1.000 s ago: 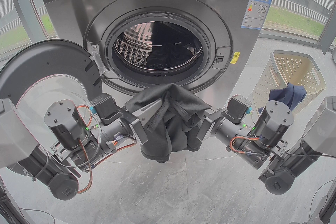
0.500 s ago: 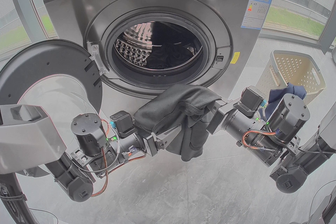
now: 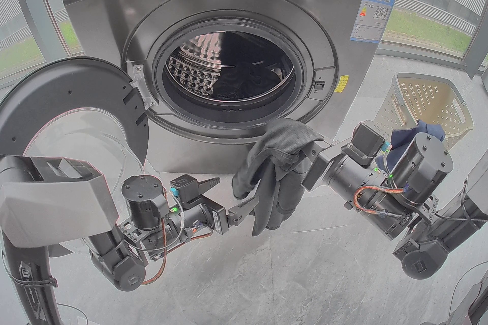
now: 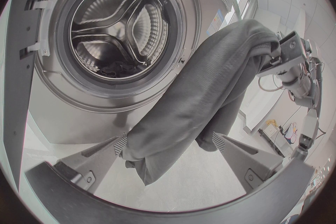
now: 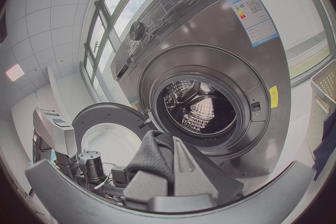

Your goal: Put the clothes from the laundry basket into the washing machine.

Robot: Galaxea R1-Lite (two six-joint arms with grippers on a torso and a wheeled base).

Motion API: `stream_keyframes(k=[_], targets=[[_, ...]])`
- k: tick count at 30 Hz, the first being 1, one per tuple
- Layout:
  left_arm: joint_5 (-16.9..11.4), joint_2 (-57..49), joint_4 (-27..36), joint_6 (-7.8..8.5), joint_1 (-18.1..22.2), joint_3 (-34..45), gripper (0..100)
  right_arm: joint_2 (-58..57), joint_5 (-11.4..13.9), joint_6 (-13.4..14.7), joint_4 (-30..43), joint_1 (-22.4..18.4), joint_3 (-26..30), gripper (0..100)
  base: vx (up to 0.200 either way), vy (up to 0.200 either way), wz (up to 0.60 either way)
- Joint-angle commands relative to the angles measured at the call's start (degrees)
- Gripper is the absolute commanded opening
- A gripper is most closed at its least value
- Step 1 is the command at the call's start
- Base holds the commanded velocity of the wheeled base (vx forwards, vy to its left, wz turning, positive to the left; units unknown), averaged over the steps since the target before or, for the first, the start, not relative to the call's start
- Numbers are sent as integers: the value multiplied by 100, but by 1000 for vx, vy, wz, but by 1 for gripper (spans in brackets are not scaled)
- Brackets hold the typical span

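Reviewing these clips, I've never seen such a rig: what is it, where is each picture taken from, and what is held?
A two-armed robot faces a washing machine whose door stands open. One picture looks down from its head; the other two come from cameras on its wrists. The right gripper is shut on a dark grey garment below the open drum. The left gripper is open at the cloth's hanging end. Dark clothes lie in the drum; a blue garment sits at the near edge of the laundry basket.
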Motion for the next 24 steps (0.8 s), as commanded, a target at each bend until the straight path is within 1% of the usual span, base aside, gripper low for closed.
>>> stream_keyframes(k=[1, 9, 13, 18, 21, 24], targets=[[3, 283, -14, 40, 60, -104, 100, 0, -1, 2, -4, 4, -3, 0, 0, 0, 0], [3, 494, -14, 40, 96, -244, 100, 0, -1, 2, -4, 4, 6, 0, 0, 0, 0], [3, 573, -23, 119, 96, -288, 100, 26, -1, 2, -4, 13, -3, 0, 0, 0, 0], [3, 758, -14, 128, 69, -446, 100, 53, -10, 11, -13, 31, -3, 0, 0, 0, 0], [47, 1048, -23, 216, 96, -842, 100, 53, -19, 11, -13, 57, -3, 0, 0, 0, 0], [56, 1162, -14, 243, 131, -1070, 100, 53, -19, 11, -13, 75, 23, 0, 0, 0, 0]])
